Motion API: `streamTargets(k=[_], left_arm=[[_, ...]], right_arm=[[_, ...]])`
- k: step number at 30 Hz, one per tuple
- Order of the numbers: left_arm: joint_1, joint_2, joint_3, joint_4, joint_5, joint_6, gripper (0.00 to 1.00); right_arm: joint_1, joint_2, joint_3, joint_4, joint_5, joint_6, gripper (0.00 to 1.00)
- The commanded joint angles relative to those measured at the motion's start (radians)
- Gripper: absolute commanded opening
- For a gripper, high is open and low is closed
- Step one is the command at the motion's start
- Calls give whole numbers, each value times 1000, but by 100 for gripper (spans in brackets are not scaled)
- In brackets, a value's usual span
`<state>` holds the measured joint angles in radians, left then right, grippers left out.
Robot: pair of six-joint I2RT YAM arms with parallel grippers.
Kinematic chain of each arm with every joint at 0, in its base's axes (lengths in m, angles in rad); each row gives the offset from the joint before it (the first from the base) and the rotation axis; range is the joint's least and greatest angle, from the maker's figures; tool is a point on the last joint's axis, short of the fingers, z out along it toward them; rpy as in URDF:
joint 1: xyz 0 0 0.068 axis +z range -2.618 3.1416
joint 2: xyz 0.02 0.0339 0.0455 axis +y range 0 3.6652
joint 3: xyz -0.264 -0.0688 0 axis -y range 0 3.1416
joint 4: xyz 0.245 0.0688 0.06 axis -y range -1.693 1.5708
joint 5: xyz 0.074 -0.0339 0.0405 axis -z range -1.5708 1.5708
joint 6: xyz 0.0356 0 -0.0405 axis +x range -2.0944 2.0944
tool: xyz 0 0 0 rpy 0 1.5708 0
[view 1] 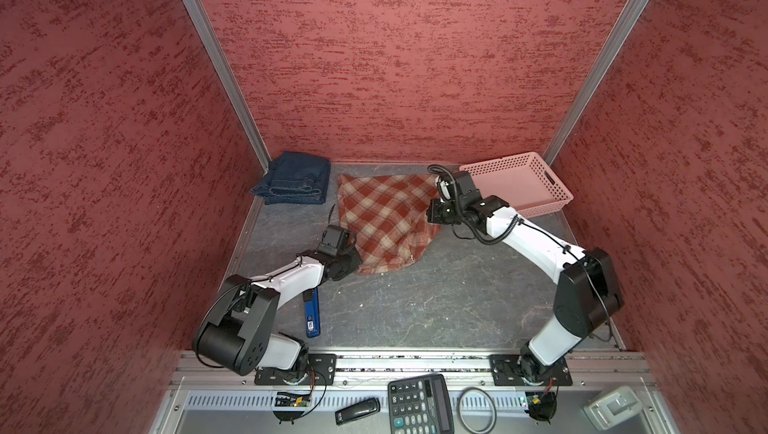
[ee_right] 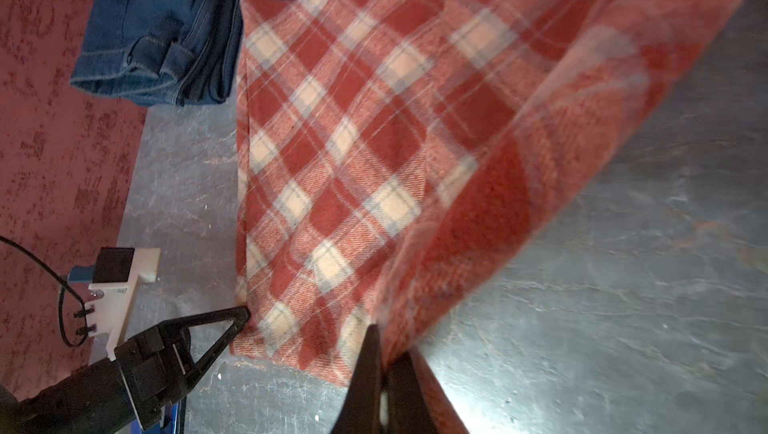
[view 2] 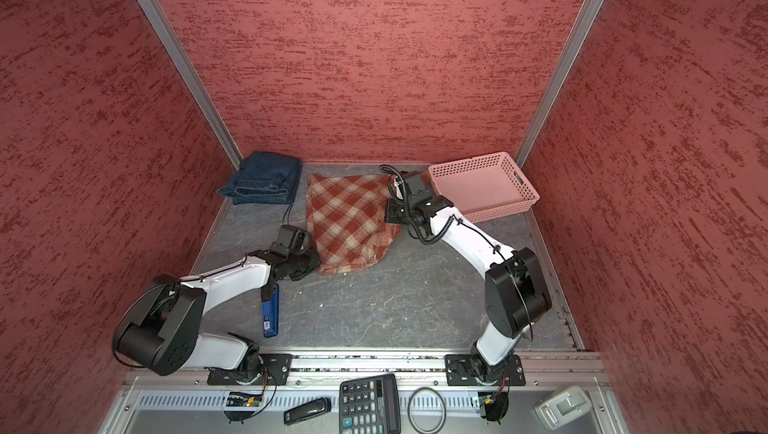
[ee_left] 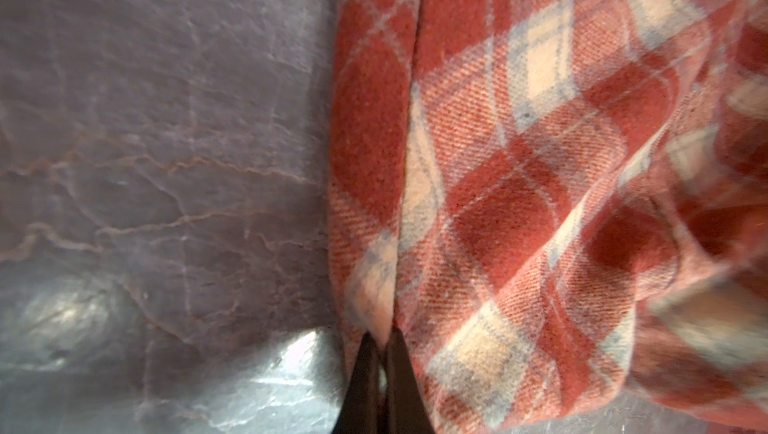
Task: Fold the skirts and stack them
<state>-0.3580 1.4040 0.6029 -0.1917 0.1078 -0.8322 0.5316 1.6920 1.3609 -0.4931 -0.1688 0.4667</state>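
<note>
- We see our left pincer (ee_left: 383, 338) pinched tight on the plaid skirt (view 1: 386, 220), at its near left edge.
- Our right pincer (ee_right: 388, 342) clamps its right edge.
- The skirt lies mid-table (view 1: 415, 307), beside the folded denim skirts (view 1: 293, 182).

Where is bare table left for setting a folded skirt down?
Free: broad table in front of the plaid skirt; a small patch in front of the denim stack. Crowded: the back row, denim, plaid, basket.
</note>
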Motion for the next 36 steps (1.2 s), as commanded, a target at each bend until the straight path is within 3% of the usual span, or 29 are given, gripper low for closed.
streamTargets(k=[1, 20, 36], left_arm=[[16, -32, -21, 34, 16, -17, 0], [42, -49, -108, 140, 51, -65, 0], [44, -103, -143, 136, 35, -66, 0]], right_arm=[[41, 29, 47, -54, 2, -14, 0], [268, 368, 332, 76, -229, 168, 0], [279, 458, 371, 150, -286, 263, 0]])
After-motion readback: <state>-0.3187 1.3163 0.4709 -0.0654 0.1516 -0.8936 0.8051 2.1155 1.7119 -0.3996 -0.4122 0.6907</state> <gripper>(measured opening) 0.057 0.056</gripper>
